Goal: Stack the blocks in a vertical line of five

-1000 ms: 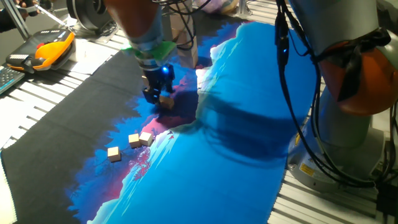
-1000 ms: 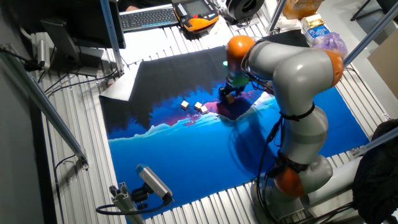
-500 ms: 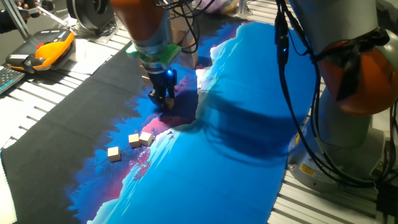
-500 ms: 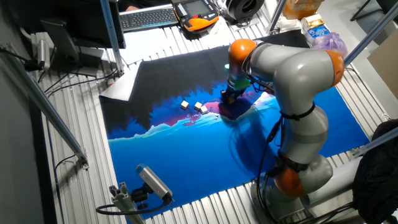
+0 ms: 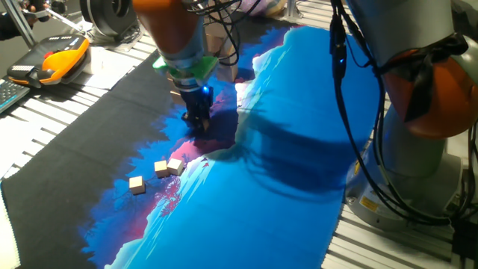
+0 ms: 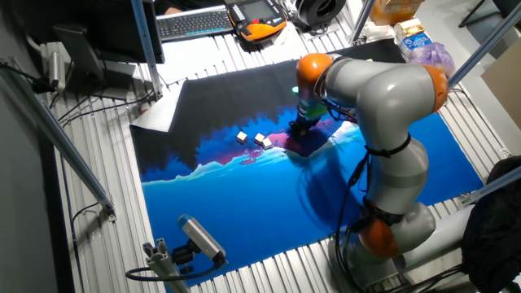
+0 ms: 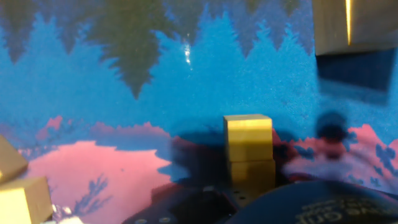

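Blocks are small plain wood cubes, pale tan, w/ flat faces & sharp corners. Hand view shows two of them stacked (image 7: 249,149), one right on top of the other, edges lined up, standing on the pink part of the mat. Same view: two more cubes (image 7: 22,193) sit at the bottom left edge, cut off by the frame, & a big pale block (image 7: 354,26) shows at the top right.

One fixed view: three loose cubes (image 5: 156,174) lie on the mat near the blue-black border; two touch, the third sits a bit apart to the left. Hand (image 5: 199,124) is low over the mat, well apart from those three. Its dark fingers hide the stack there, so can't tell if it is clenched or let go.

Surface has a soft cloth mat (image 5: 299,149), bright blue w/ pink patches & black tree shapes. Metal slats show around it. Part of the word "Gripper" can be read on the gripper.
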Tool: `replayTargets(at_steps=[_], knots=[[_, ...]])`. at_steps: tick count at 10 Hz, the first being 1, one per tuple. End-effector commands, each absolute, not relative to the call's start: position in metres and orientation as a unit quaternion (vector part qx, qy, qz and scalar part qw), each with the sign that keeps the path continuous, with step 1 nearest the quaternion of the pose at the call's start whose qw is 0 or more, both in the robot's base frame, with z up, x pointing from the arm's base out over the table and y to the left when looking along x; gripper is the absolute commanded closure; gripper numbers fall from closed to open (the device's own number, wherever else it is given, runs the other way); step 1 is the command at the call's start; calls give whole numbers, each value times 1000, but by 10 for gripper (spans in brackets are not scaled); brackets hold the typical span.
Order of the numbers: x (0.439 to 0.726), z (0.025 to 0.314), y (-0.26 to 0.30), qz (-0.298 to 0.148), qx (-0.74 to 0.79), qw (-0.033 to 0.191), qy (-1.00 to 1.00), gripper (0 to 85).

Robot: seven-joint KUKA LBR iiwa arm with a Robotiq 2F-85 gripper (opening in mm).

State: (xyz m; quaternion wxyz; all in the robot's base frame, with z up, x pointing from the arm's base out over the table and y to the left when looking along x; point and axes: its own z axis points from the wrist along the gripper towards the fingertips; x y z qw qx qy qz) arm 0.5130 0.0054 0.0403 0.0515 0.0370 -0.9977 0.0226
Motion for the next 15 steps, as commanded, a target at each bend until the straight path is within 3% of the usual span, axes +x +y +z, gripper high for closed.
replayTargets(at_steps=[1,5,7,11,13,15], knots=[[509,50,6,19,38,63,-997,850],[475,74,13,10,29,70,-997,850],[475,75,14,38,35,74,-996,850],[475,75,14,22,22,68,-997,850],[475,75,14,15,20,77,-997,850],[475,75,14,-26,32,55,-998,850]])
